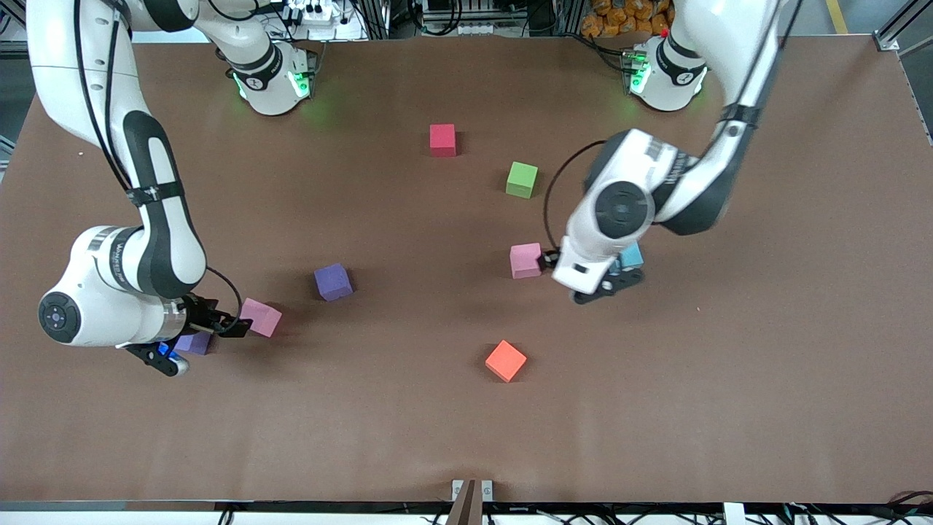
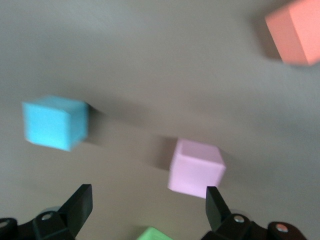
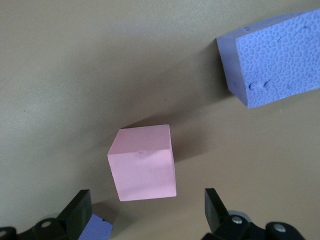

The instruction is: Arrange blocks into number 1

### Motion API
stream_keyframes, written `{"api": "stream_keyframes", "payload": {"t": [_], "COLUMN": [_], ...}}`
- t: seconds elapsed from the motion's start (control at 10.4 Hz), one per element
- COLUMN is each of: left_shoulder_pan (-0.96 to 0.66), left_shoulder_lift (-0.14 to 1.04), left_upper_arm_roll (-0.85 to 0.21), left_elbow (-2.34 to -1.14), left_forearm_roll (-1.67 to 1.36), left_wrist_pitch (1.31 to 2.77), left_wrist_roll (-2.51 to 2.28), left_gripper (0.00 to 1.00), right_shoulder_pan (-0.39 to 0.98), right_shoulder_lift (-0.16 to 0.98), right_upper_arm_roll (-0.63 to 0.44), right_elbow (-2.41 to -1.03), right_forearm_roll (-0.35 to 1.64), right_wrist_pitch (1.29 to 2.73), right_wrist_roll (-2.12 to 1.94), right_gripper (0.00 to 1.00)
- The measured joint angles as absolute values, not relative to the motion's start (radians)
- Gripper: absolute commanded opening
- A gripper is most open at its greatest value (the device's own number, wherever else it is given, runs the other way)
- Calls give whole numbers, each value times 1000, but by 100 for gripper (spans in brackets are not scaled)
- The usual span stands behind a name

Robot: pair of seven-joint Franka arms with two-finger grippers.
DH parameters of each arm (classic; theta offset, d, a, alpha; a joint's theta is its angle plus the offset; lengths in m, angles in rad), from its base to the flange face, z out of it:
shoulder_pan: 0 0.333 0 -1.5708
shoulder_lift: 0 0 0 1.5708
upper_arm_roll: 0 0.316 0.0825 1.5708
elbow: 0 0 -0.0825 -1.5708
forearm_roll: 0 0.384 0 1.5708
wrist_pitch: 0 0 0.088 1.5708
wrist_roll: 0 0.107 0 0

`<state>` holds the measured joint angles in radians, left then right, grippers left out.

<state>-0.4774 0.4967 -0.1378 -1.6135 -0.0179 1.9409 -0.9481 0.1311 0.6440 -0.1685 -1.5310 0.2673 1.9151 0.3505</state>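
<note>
The right gripper [image 3: 145, 210] hangs low over the table [image 1: 729, 379] toward the right arm's end, its two fingers spread apart and holding nothing. A pink cube [image 3: 143, 162] sits on the table just ahead of the gap between those fingers, untouched. A purple cube [image 1: 333, 281] lies a little farther on, toward the middle of the table. A second purple block [image 1: 194, 342] shows only as a corner beneath this gripper.

The left gripper [image 2: 149, 205] hovers near the middle of the table, toward the left arm's end, its fingers also wide apart and empty. A second pink cube [image 2: 196, 168] rests just ahead of one fingertip, and the light blue cube [image 2: 55, 122] lies off to the side of the other. The orange cube [image 1: 506, 360] sits well apart from this gripper, nearer the front camera; the green cube [image 1: 522, 179] and the red cube [image 1: 442, 139] lie farther from that camera, toward the bases.
</note>
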Motion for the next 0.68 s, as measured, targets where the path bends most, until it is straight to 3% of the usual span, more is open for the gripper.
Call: {"api": "stream_keyframes", "payload": {"t": [0.39,0.68], "left_shoulder_pan": [-753,-927], "left_shoulder_lift": [547,580], "left_upper_arm_roll": [-151,-153], "left_elbow": [-1612,-1612], "left_forearm_roll": [-47,-50], "left_wrist_pitch": [1962,2033], "left_wrist_roll": [-1134,-1189], "left_gripper": [100,100], "right_shoulder_pan": [179,253], "right_shoulder_lift": [693,754], "right_upper_arm_roll": [-229,-347], "right_elbow": [-1519,-1495], "right_forearm_roll": [340,472], "right_wrist_pitch": [1925,1926], "right_wrist_roll": [315,225], "right_gripper": [100,100]}}
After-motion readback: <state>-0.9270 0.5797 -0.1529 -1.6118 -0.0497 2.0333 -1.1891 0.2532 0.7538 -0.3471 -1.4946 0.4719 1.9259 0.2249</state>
